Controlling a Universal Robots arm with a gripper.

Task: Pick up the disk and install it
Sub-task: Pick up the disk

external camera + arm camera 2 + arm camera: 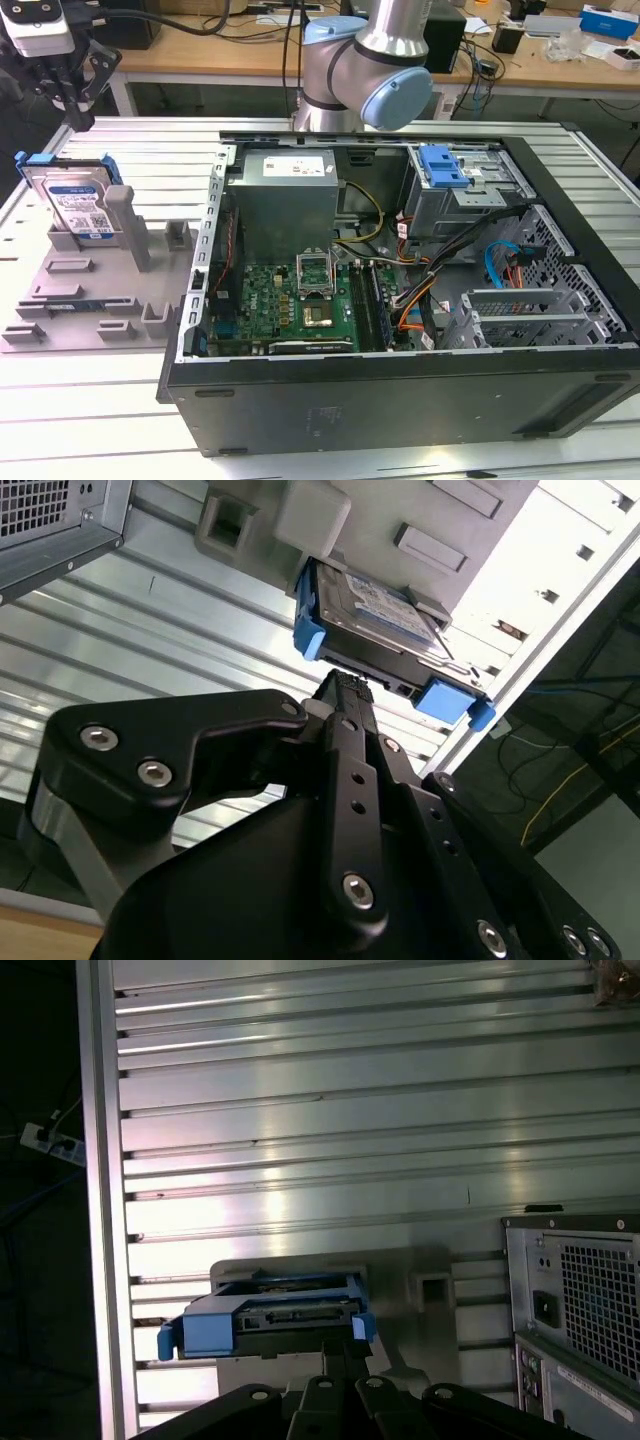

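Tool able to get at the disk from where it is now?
Probably yes: the tool hangs above the disk, which stands on edge in the grey fixture with its upper edge exposed; nothing sits between them.

- Exterior view: we found it set high, off the arm [370, 60]. It looked down at a slant into the open computer case [400, 400]. It stood far back and took in the slatted table [150, 140] and the grey holder [60, 300] at the exterior view's left.
- Second wrist view: we logged it riding close behind the gripper [345, 685], facing along it toward the disk [375, 615], which was near.
- First wrist view: we noted it looking over the gripper's links, facing the same disk edge-on, with the table slats beyond.
- Shared ground: both wrist views took in the disk, holder, slats and a corner of the case. The exterior view held all of these.
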